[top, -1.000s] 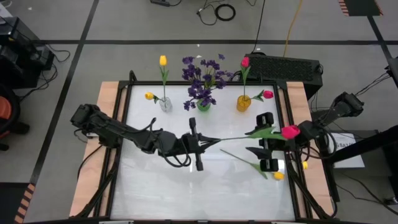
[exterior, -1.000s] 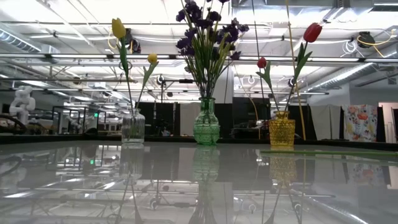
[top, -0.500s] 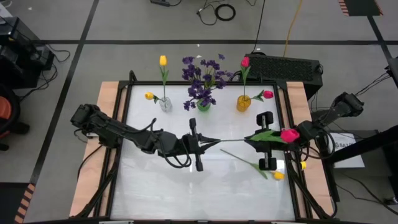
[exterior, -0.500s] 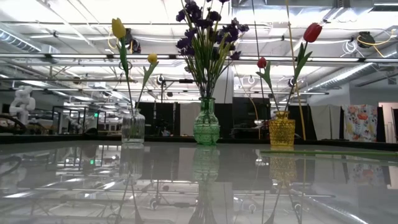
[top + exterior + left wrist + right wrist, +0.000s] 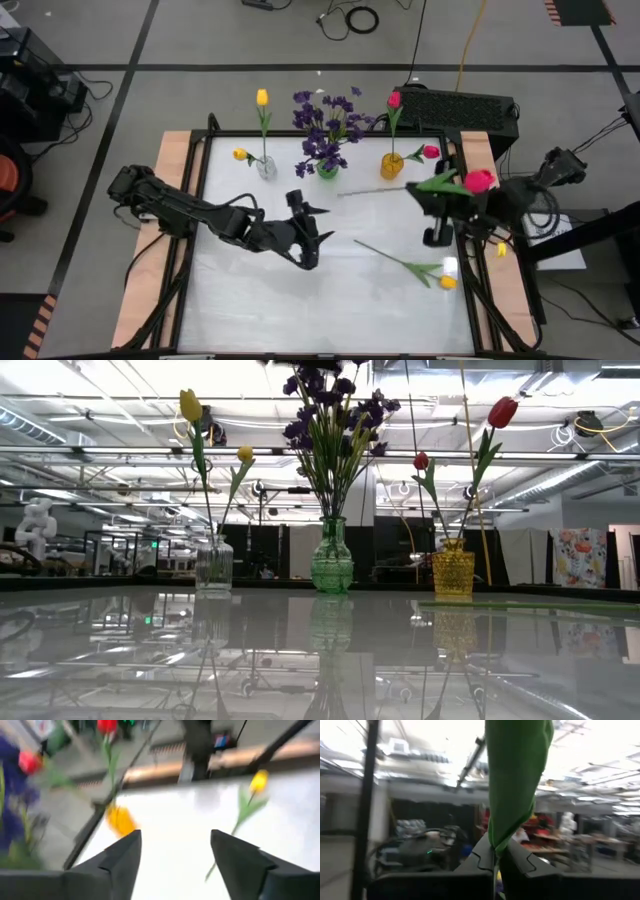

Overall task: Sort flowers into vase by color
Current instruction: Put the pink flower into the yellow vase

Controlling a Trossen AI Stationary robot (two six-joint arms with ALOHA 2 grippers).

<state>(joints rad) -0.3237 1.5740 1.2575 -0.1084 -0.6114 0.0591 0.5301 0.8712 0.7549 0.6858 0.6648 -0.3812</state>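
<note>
One pink-red tulip (image 5: 480, 180) sits pinched in the right gripper (image 5: 440, 200) near the amber vase (image 5: 391, 166), left gripper (image 5: 305, 228) open and empty mid-table, and that long stem could easily snag the vase rim.

The table (image 5: 300, 310) has a glossy white top edged in pale wood, and both arms are dark — nearly black. At the back stand three vases: a clear glass one (image 5: 214, 565) with yellow tulip buds (image 5: 190, 405), a green glass one (image 5: 331, 557) with deep purple blossoms (image 5: 330, 410) on green stems, and an amber-yellow one (image 5: 453, 570) with pink-red tulips (image 5: 503, 412). The right gripper (image 5: 432, 205) holds a pink-red tulip (image 5: 480, 180) with bright green leaves — its leaf shows vivid green in the right wrist view. A yellow tulip (image 5: 447, 282) on a green stem lies on the white surface. The floor around is grey, crossed by black lines.
</note>
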